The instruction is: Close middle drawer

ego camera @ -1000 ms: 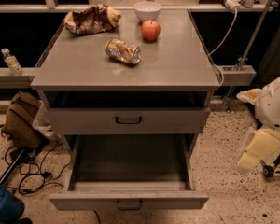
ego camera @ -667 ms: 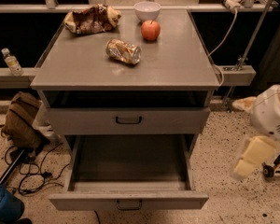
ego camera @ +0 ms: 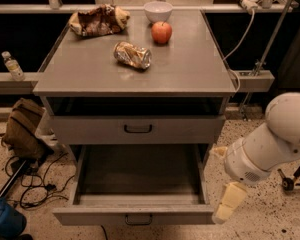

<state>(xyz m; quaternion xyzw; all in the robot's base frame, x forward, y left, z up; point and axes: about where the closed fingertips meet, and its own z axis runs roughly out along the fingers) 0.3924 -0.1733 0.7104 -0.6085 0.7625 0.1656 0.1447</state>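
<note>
Just beside the open middle drawer [ego camera: 100,216], the gripper [ego camera: 219,184] points down, fingers spread.

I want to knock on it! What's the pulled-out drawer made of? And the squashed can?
The middle drawer looks like grey painted metal, probably: thin flat walls, dull sheen. The squashed can looks like thin shiny metal, dented and glinting. The gripper hangs open beside the drawer's right front corner.
</note>
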